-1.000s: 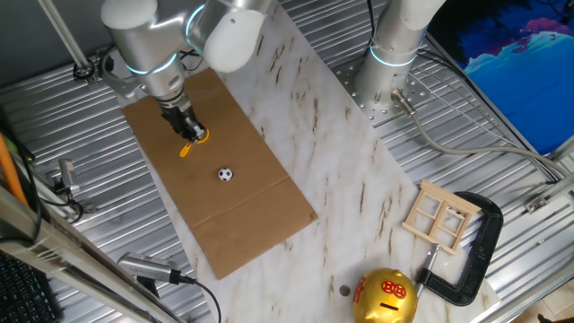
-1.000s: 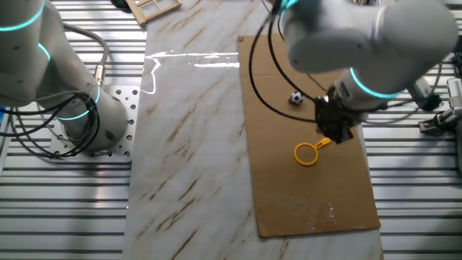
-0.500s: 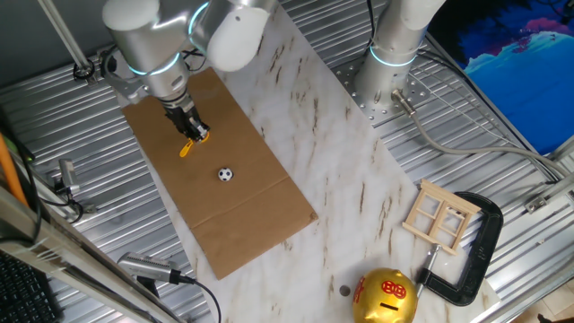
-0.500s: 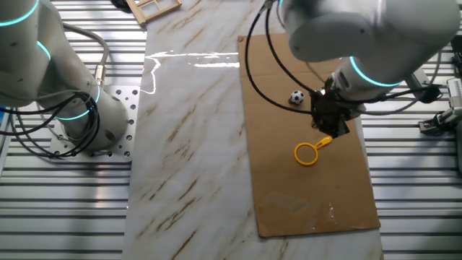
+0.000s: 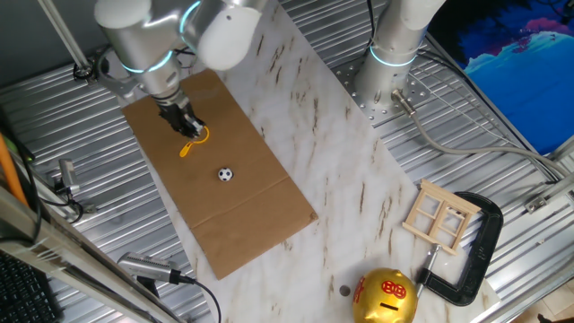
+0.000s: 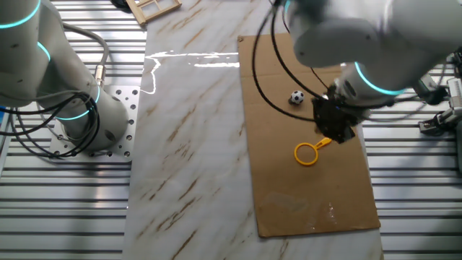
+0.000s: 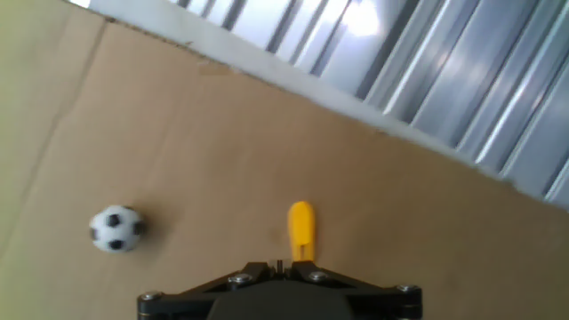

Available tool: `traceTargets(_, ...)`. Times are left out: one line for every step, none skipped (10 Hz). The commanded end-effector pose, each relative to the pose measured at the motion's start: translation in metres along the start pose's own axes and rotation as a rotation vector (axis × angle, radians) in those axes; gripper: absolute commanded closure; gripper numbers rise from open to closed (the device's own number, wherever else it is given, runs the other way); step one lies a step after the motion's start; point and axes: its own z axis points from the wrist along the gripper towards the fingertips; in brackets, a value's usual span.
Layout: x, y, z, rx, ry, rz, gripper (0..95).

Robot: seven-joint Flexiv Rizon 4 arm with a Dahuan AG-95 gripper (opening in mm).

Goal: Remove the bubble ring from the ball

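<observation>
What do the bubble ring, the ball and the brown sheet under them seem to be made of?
Bubble ring: likely plastic, uniform glossy yellow-orange. Ball: probably hard plastic or rubber, smooth white with printed black patches. Brown sheet: cardboard, matte with a fold crease.

A white marble-patterned table (image 5: 332,170) carries a brown cardboard sheet (image 5: 242,206); well away from that sheet lie a gold piggy bank (image 5: 386,298) and a wooden frame (image 5: 439,218)

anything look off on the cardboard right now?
Nothing stands out. The bubble ring lies flat on the cardboard sheet, clear of the ball; the hand is at its handle.
</observation>
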Motion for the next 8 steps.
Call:
traceTargets(0.005, -0.028, -0.001, 0.003, 0.002, -0.081, 95.0)
traceTargets(0.008, -0.039, -0.002, 0.003, 0.004, -0.112, 95.0)
traceTargets(0.011, -0.046, -0.002, 0.003, 0.005, -0.129, 95.0)
traceTargets(0.018, -0.053, -0.001, 0.004, 0.005, -0.145, 95.0)
traceTargets(0.023, -0.056, -0.002, 0.004, 0.003, -0.146, 95.0)
traceTargets(0.024, -0.056, -0.003, 0.005, 0.002, -0.146, 95.0)
traceTargets(0.026, -0.057, -0.003, 0.003, 0.002, -0.149, 95.0)
traceTargets(0.025, -0.057, -0.003, 0.003, 0.002, -0.147, 95.0)
